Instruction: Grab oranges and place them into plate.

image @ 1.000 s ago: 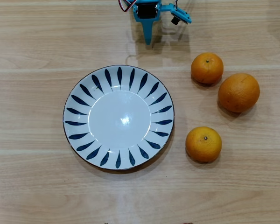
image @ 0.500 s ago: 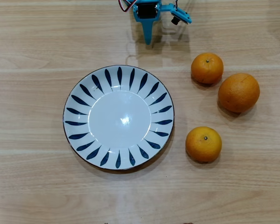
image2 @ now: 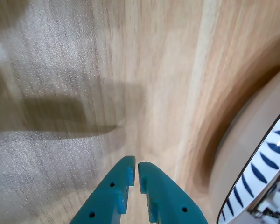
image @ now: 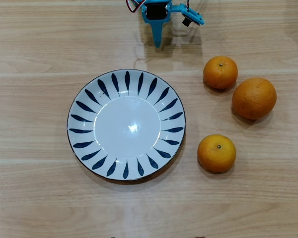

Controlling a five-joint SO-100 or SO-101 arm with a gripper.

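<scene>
Teal two-finger gripper (image2: 134, 171) nearly closed, holding nothing. Three round dimpled oranges (image: 220, 72) lie on the wooden table (image: 35, 188), off to its side in the overhead view; the white blue-leafed ceramic plate (image: 84, 106) is empty. Recommend opening wide before descending over the nearest fruit.

Arm cut off by top edge of overhead view; only end effector (image: 158, 42) and part of its mount seen. Plate (image2: 259, 175) cropped at right and bottom edges of wrist view, only a rim portion showing. Surface (image2: 60, 93) blurred at left of wrist view. Oranges out of wrist view.
</scene>
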